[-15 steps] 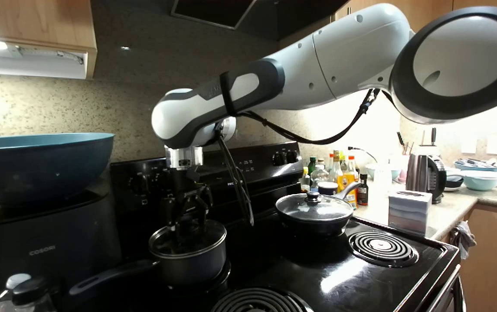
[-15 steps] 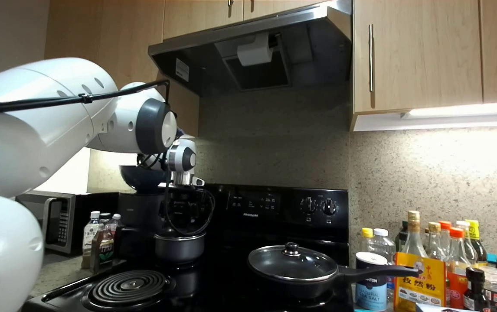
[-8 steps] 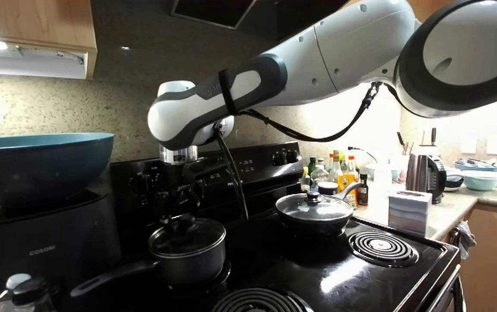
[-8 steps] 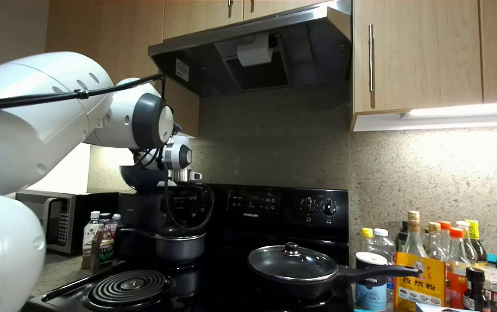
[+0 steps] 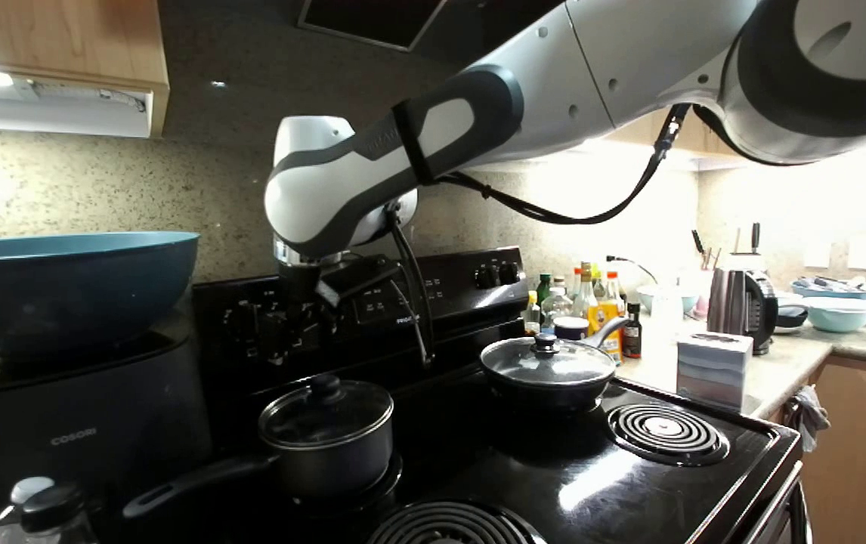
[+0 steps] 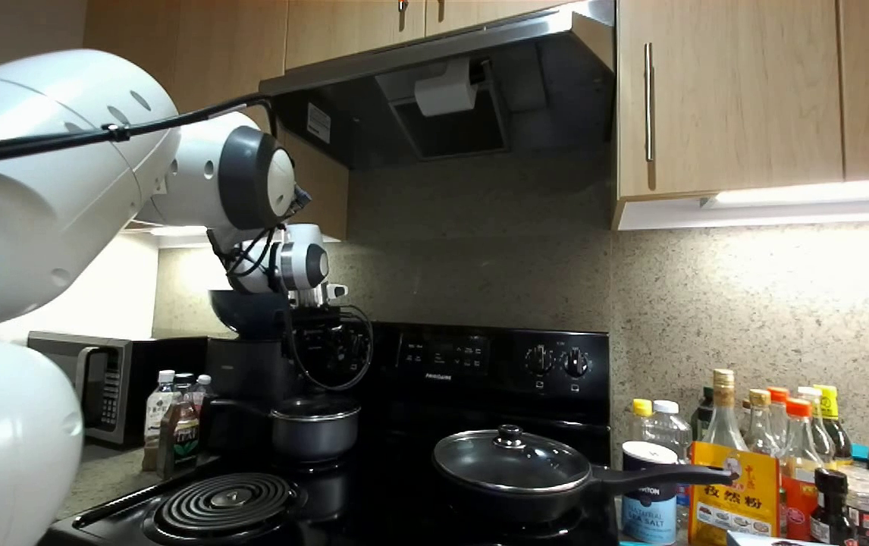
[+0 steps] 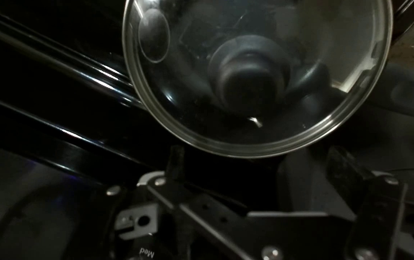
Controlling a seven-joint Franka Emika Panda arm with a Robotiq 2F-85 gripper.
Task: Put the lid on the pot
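Gripper of black metal gapes wide in the wrist view, its jaws indistinct in both exterior views; the round dark glass lid sits on the dark-grey saucepan, far left on the black stove.

"What colour is the lid?"
"Dark, with a silvery rim and a black knob."
"And the pot?"
"Dark grey. The bowl is deep blue outside, teal within."
"Any patterns?"
"The wall is beige with dark speckles, the cupboards pale wood-grained, the box banded in wavy greys."
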